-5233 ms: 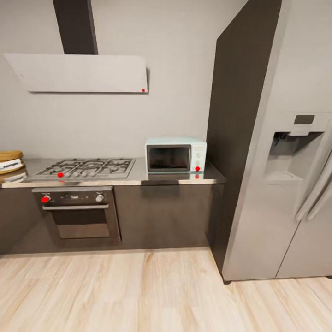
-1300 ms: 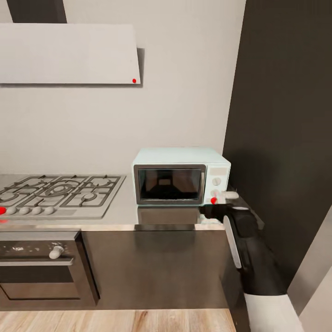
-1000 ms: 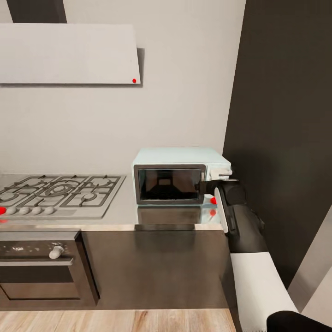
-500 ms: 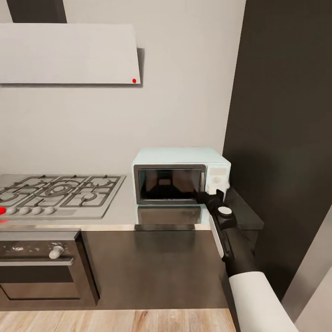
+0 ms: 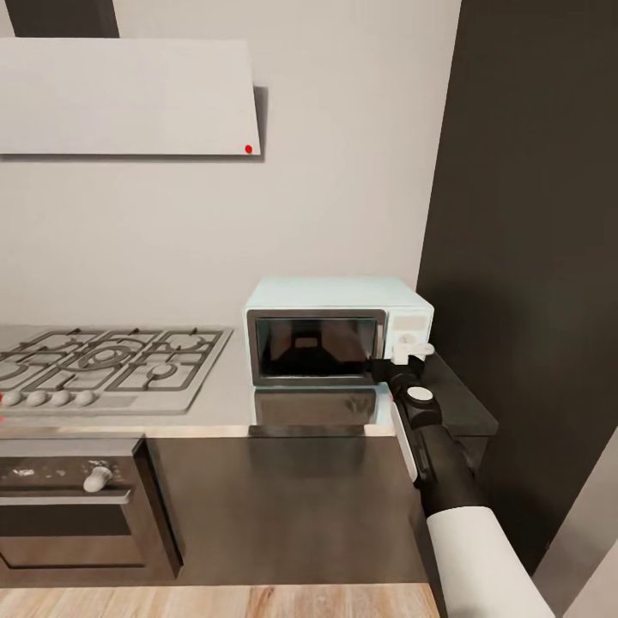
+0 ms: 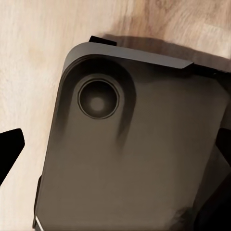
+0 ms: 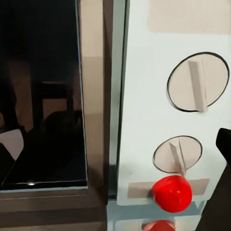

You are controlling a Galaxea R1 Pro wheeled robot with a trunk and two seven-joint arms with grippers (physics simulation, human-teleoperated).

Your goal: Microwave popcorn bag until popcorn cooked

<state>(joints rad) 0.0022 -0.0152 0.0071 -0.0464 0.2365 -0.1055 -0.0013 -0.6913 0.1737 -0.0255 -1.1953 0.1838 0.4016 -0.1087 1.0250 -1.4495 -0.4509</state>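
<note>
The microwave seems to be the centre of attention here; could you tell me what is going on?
The robot stands at the countertop with its right gripper raised to the control panel of the microwave, beside the closed dark glass door. The right wrist view looks straight at two round knobs and a red button below them. Whether that gripper touches the panel cannot be told. The left gripper hangs low over the wooden floor.

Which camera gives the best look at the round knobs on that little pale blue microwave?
The right wrist view: the two round knobs on the pale blue-white microwave appear large, above a red button. The head view shows the whole microwave, its panel small and partly behind the right gripper. The left wrist view faces a dark grey part over wooden floor.
</note>
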